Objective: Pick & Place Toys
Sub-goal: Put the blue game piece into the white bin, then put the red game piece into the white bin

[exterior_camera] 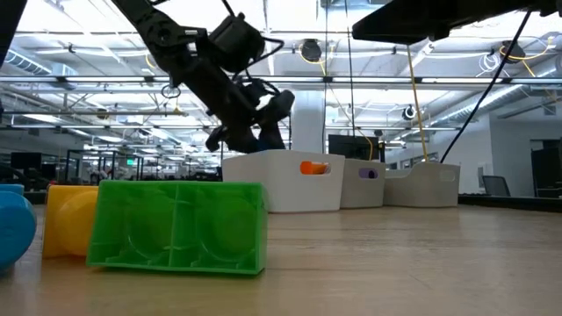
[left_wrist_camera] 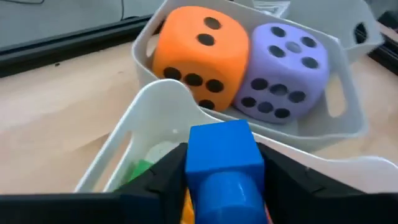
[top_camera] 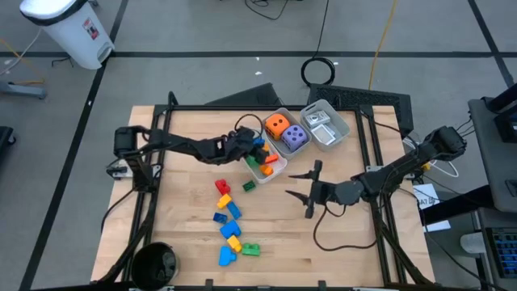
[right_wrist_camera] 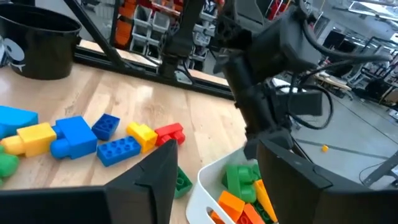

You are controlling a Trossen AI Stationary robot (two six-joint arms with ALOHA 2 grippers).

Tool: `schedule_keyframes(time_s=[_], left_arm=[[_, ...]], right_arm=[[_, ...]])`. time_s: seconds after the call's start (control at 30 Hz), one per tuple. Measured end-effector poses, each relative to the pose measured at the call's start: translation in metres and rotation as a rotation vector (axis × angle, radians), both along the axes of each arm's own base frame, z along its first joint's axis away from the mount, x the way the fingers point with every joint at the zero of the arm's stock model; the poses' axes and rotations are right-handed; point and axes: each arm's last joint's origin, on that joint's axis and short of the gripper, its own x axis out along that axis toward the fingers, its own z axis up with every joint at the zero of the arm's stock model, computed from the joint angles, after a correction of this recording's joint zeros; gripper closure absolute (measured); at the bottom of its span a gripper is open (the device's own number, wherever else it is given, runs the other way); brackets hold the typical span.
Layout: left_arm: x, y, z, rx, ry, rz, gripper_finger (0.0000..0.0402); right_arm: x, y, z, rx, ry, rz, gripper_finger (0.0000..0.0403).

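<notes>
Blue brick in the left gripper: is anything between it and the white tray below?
Nothing visible blocks it. The left gripper is letting go of the blue brick above the white tray; inside lie only green and orange bricks. The right gripper waits open, apart over the table.

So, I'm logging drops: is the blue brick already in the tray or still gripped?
Neither: the left gripper is just letting go of the blue brick, still between its fingers above the white tray.
</notes>
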Motion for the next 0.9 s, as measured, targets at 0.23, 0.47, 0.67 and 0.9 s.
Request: schedule_keyframes(time_s=[0.23,0.47,0.67,0.9], left_arm=[[0.0,0.004,-0.002,-0.007,0.012,-0.023,0.012],[-0.01,-0.004,0.03,0.022,0.002,-0.218,0.0077],[-0.036,-0.032,0.062,-0.019,0.064,-0.302,0.0071],[-0.067,-0.08,0.05,-0.256,0.318,-0.263,0.0078]], right_arm=[[0.0,-0.001,-0.002,-0.012,0.023,-0.004,0.021],[0.0,-0.001,-0.005,-0.024,0.048,-0.004,0.0213],[-0.001,-0.002,-0.007,-0.035,0.071,-0.004,0.0215],[-0.001,-0.002,-0.007,0.0,0.061,-0.01,0.0215]])
